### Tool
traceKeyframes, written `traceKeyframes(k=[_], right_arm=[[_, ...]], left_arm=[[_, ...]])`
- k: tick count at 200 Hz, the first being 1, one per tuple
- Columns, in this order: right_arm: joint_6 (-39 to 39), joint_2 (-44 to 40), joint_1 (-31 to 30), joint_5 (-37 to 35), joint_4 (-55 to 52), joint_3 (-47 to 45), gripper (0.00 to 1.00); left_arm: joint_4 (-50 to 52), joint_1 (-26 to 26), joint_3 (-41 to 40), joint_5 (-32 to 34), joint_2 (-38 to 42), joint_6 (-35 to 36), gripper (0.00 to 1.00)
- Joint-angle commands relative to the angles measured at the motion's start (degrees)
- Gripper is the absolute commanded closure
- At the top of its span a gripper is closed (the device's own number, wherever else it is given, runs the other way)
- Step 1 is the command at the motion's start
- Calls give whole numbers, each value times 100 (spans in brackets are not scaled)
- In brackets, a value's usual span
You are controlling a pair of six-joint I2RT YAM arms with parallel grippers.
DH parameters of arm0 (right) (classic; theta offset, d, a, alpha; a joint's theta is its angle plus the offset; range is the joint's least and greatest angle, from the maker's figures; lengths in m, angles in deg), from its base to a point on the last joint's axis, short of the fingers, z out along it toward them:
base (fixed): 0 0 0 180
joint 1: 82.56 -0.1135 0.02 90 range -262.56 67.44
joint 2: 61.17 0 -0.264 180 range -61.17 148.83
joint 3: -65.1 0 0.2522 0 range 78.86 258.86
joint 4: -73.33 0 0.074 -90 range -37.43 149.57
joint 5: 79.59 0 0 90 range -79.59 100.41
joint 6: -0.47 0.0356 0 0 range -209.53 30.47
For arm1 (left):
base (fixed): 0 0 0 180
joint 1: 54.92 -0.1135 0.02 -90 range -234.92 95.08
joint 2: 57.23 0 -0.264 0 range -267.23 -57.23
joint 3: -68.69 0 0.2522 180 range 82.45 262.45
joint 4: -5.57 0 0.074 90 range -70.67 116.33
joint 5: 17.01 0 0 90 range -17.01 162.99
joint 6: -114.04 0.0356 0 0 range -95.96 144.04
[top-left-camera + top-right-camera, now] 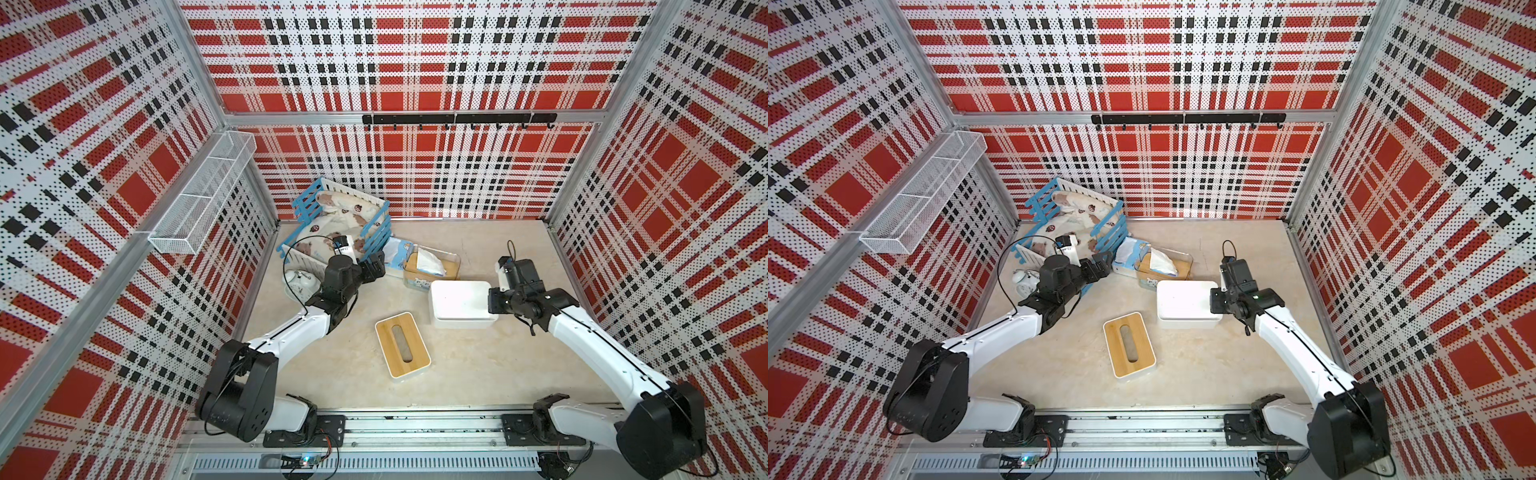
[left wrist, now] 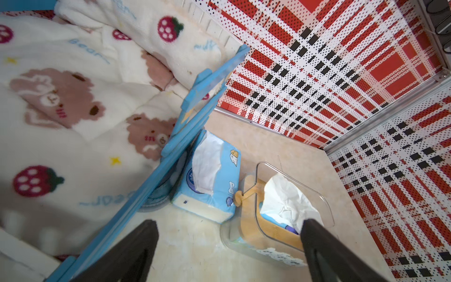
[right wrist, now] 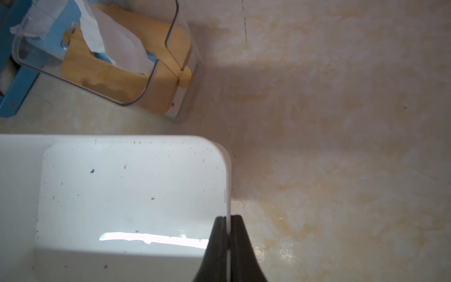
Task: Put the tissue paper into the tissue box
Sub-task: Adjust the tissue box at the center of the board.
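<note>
- The tissue pack lies flat on the tabletop, slit up with a white sheet sticking out. Its long axis runs alongside the slatted side of the blue crate.
- The left end effector is spread wide and holds nothing. The pack sits just ahead of its fingers.
- The right end effector is pinched on the side wall of the open white tissue box, well apart from the pack.
- The pack is hemmed in by the crate on one long side and by a clear tissue holder just beside the other.
- Bare tabletop lies open at its near end; the bamboo lid lies farther forward.
</note>
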Motion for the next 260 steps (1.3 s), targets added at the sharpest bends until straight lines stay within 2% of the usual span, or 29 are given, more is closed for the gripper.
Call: traceKeyframes(k=[1,46,88,121,164,205,239,260], right_arm=[[84,261,-61,-98,379,-132,100],[177,1035,-2,-395,624,200,100],[183,1710,544,-404,1034,662,100],[152,1910,869,-426,1211,856,100],[208,1726,737,140,1316,524,100],[255,1666,373,-35,1318,288,100],[252,1871,149,-241,1359,349,97],[260,2027,60,-180,1358,442,92]], left_arm=[[-133,-30,76,-171,-134,-62,4],[-117,40,232,-471,-488,42,5],[210,256,439,20,-689,375,5],[305,328,503,281,-795,533,5],[530,324,799,415,-1133,934,9],[984,331,1352,359,-1693,1327,14],[1042,348,1482,429,-1876,1468,15],[1224,481,1731,543,-2082,1905,18]])
